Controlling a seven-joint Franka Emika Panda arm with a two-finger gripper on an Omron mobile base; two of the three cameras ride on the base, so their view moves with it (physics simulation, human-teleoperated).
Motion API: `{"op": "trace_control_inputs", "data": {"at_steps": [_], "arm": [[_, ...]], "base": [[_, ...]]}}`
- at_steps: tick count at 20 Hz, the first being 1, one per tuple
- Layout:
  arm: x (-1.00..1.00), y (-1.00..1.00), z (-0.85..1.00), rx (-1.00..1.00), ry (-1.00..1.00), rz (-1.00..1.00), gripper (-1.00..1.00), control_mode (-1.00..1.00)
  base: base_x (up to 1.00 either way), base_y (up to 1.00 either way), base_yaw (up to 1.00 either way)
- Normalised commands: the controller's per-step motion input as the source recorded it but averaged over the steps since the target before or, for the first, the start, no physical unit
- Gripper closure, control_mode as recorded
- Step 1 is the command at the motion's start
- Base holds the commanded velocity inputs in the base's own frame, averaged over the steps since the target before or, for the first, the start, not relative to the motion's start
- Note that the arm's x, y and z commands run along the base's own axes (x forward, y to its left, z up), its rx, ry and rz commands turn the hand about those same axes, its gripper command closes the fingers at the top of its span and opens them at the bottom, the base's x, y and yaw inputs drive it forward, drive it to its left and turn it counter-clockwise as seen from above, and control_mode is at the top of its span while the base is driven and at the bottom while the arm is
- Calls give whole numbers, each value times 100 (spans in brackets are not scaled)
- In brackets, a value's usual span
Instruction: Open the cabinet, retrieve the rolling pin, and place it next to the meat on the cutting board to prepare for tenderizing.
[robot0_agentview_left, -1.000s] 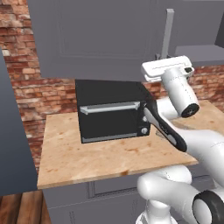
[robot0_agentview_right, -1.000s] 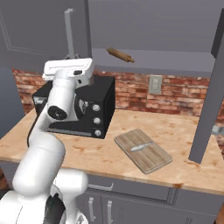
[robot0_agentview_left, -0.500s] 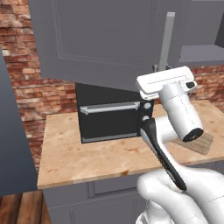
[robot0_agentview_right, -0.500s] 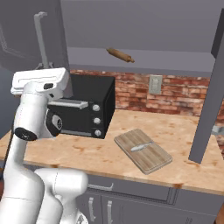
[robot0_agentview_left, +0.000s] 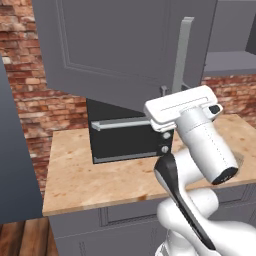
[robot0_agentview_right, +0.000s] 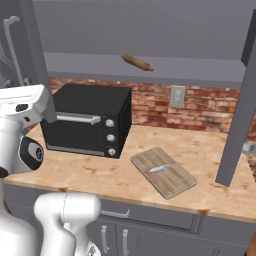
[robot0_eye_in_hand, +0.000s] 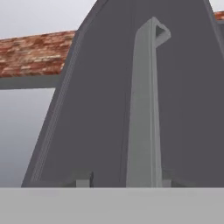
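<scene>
Rolling pin (robot0_agentview_right: 137, 62) lying slantwise, upper centre, above toaster oven (robot0_agentview_right: 89, 126); open cabinet door (robot0_agentview_left: 125, 45) ahead; gripper state unclear.

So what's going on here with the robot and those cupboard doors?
The arm is at the left door of the cabinet, pincer by its bar handle; whether it grips the bar cannot be told. Both doors stand swung open. The rolling pin lies on the shelf inside, untouched. The cutting board sits on the counter beside the toaster oven, with the meat on it.
</scene>
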Motion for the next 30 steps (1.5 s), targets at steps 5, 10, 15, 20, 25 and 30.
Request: {"op": "trace_control_inputs", "data": {"at_steps": [5, 10, 15, 20, 25, 30], "arm": [[-3, 27, 6, 8, 0, 7, -100, -100], [-50, -2, 1, 9, -3, 4, -100, -100], [-80, -21, 0, 4, -5, 0, -100, -100], [-80, -45, 0, 3, -6, -1, -100, -100], [-90, -57, 0, 4, -2, 0, -100, -100], [-99, -70, -10, 5, 0, 0, -100, -100]], "base": [[0, 0, 0], [0, 0, 0], [0, 0, 0], [0, 0, 0], [0, 0, 0], [0, 0, 0]]}}
